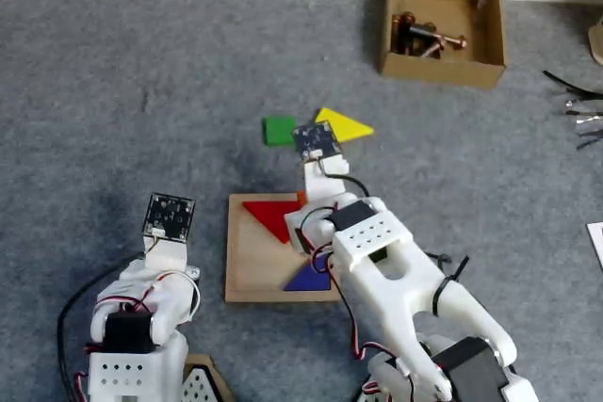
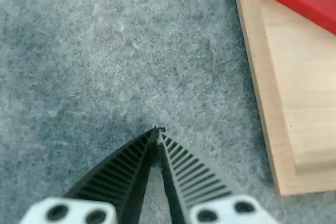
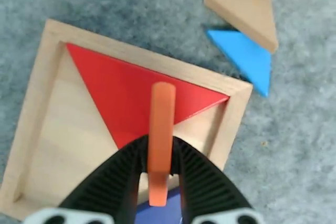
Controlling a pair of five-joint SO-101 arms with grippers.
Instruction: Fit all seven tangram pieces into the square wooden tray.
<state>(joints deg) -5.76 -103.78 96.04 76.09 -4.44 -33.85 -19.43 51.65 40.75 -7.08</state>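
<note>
Carpet: grey carpet (image 1: 113,91) under everything, both arms at 6 o'clock.
Box: cardboard box (image 1: 438,71) sits well away at 1 o'clock from the tray, metal bits inside.
Tray: square wooden tray (image 1: 231,261) lies flat at the centre, partly under the right arm.
Red triangle: red triangle (image 1: 271,214) is down in the tray, long edge along the 12 o'clock rim.
Blue triangle: dark blue triangle (image 1: 309,279) is in the tray's 5 o'clock corner.
Loose pieces: yellow triangle (image 1: 347,125) and green square (image 1: 279,130) are on the carpet at 12 o'clock from the tray; tan triangle (image 3: 247,11) and light blue piece (image 3: 244,59) touch just off a tray corner.
Right gripper: right gripper (image 3: 159,142) clamps the orange piece (image 3: 160,114) on edge, above the red triangle!
Left gripper: left gripper (image 2: 157,132) is pinched closed on nothing, over carpet at 9 o'clock from the tray.
</note>
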